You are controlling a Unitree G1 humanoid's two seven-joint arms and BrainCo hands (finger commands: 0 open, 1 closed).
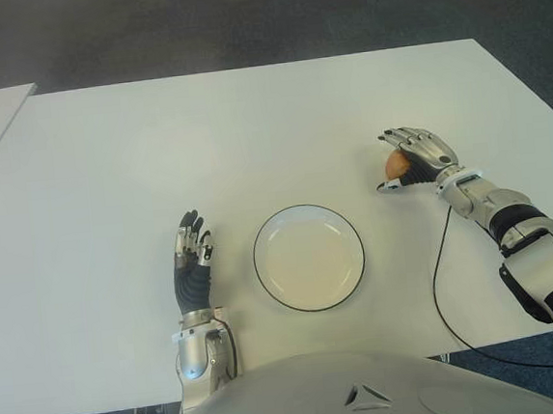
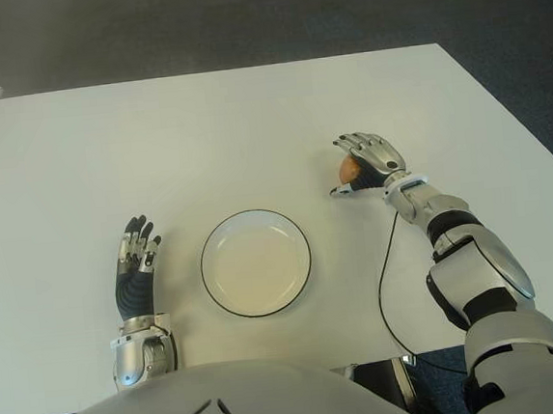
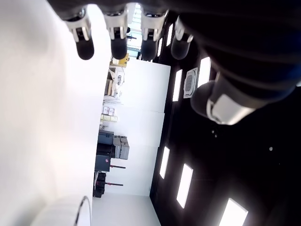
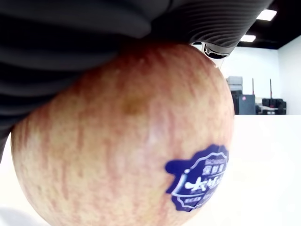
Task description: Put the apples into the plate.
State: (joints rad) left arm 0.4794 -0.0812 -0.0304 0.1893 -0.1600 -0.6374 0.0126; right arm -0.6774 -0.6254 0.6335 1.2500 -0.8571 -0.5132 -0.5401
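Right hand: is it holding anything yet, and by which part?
Not yet. The right hand is open around the side of a red-yellow apple with a blue sticker, right of the round black-rimmed white plate. The left hand is open, holding nothing.

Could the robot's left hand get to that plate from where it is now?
Probably yes. The left hand, fingers spread and holding nothing, shows just left of the white plate, with only bare table between them.

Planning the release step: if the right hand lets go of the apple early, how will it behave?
The apple, round and smooth-skinned between the right hand's thumb and fingers, would probably roll across the flat table. It looks firm, so unlikely to deform. The plate has a raised rim that should stop it.
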